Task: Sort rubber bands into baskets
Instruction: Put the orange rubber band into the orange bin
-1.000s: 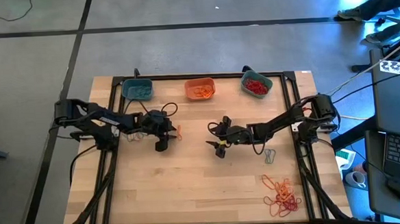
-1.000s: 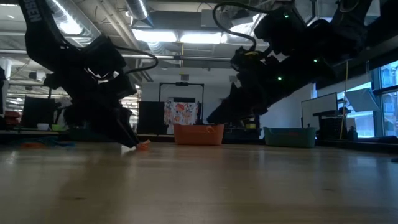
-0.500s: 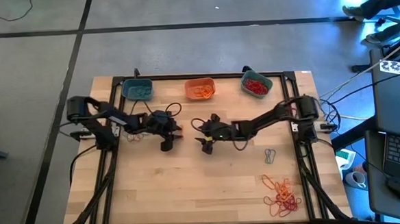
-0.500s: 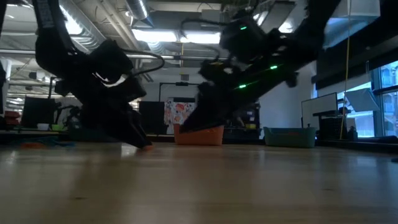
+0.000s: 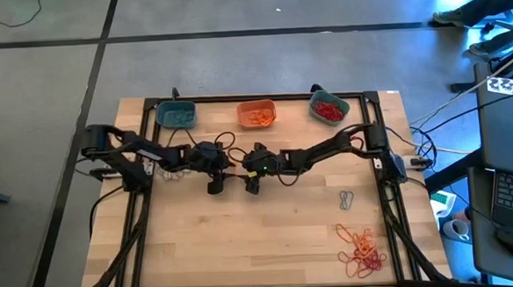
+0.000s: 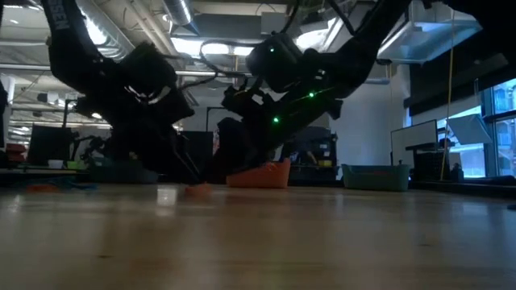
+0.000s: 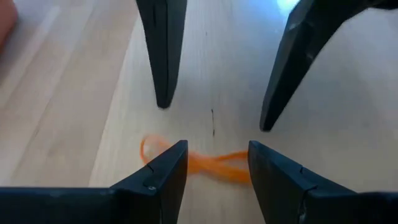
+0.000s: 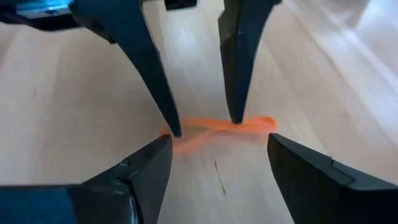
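Both hands meet near the middle of the wooden counter (image 5: 244, 241), facing each other over one orange rubber band (image 7: 205, 163). The left hand (image 5: 225, 165) is released, fingers spread, tips set down on or just above the band — its two near fingers (image 7: 163, 180) cover part of the loop in the left wrist view, so only a curl and a strip between them show. The right hand (image 5: 248, 168) is also released, fingers apart, pointed at the same band from the other side; contact cannot be told. In the high view the band itself is hidden under the two hands. In the low view a small orange bit (image 6: 197, 190) lies on the counter below the dark arms; the fingertips there are lost in shadow.

Along the far edge stand three baskets: a teal basket (image 5: 177, 115) at left with contents too small to make out, an orange basket (image 5: 257, 114) in the middle holding orange bands, and a second teal basket (image 5: 329, 109) at right, tilted, holding red bands.

Near the right front corner lies a pile of orange and red bands (image 5: 361, 250) — individual loops cannot be counted. Just above it, apart, sit a couple of grey bands (image 5: 346, 199).
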